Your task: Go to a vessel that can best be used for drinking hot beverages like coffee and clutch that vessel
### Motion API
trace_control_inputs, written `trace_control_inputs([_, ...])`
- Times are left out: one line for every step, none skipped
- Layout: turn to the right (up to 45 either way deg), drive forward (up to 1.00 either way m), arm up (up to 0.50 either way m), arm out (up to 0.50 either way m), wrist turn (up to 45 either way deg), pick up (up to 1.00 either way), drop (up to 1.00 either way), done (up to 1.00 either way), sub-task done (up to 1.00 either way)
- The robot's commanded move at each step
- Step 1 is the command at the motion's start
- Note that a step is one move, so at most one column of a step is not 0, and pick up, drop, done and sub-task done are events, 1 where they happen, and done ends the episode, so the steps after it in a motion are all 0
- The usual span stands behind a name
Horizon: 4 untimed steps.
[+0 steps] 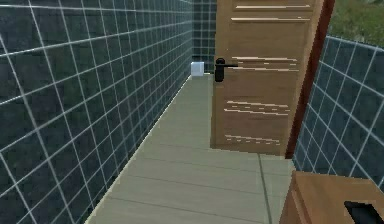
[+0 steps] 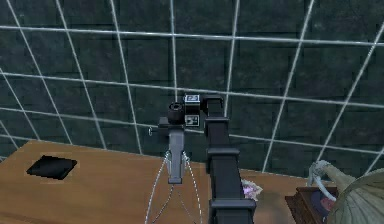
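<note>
Forward view faces a door (image 1: 262, 70); arm side view faces a near wall (image 2: 100, 70); both share the table (image 1: 320, 195).

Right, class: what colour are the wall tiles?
The wall tiles are dark teal with pale grout; forward view.

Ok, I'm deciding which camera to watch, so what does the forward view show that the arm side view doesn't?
Forward view: a floor strip running to a wooden door with a dark handle, and a small white thing at the far end. Arm side view: the arm and fingers. Both: dark tiled wall, and likely the same wooden tabletop with a flat black thing.
</note>
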Motion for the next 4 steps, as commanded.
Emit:
trace_control_inputs([0.0, 0.00, 0.00, 0.00, 45.0, 0.00, 0.00, 0.00, 0.00])
trace_control_inputs([0.0, 0.00, 0.00, 0.00, 45.0, 0.00, 0.00, 0.00, 0.00])
trace_control_inputs([0.0, 0.00, 0.00, 0.00, 45.0, 0.00, 0.00, 0.00, 0.00])
trace_control_inputs([0.0, 0.00, 0.00, 0.00, 36.0, 0.00, 0.00, 0.00, 0.00])
